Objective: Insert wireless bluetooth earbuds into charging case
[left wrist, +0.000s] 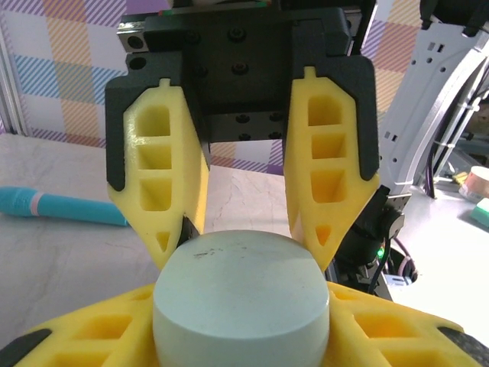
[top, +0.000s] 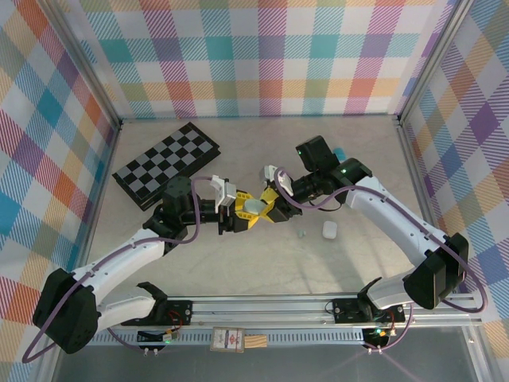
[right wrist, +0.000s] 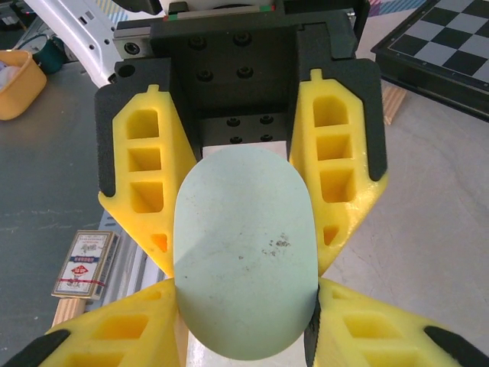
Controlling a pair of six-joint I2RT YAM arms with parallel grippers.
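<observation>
Beige tabletop [top: 238,270]; left gripper [right wrist: 246,248] and right gripper [left wrist: 248,248] both narrow, clamped on pale green charging case [top: 254,207]; case hard, smooth, probably slippery, grip long sides; loose earbud [top: 301,234] tiny, light

Pale-green oval charging case [right wrist: 244,252] held aloft; 1 tiny earbud [top: 302,234] lies nearby.
</observation>
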